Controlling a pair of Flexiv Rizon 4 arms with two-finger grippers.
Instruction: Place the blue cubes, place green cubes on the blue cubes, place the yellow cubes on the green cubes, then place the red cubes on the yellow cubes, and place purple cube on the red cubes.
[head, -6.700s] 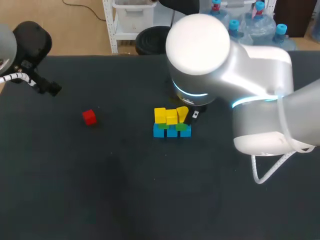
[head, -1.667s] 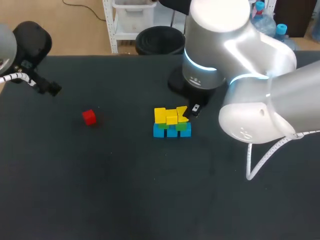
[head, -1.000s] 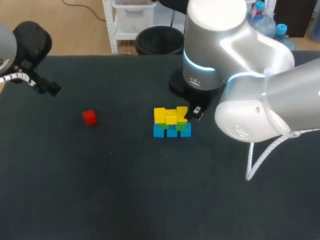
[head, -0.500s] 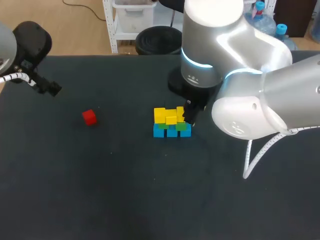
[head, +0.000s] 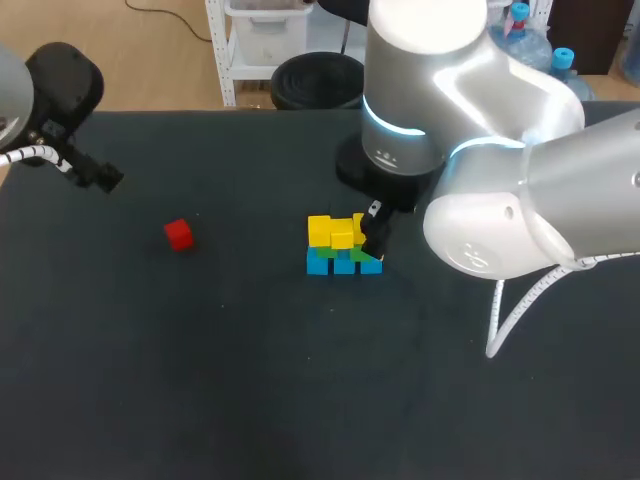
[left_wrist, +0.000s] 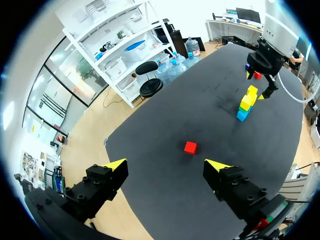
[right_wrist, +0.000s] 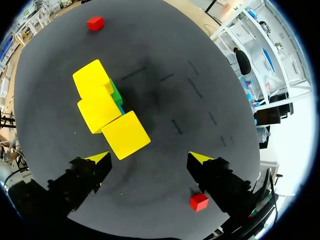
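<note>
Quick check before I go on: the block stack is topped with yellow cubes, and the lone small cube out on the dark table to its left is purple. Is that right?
One detail is wrong: the lone small cube on the dark table is red, not purple, as the head view shows. The block stack is indeed topped with yellow cubes.

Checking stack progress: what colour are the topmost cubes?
Yellow; the topmost cubes show best in the right wrist view.
</note>
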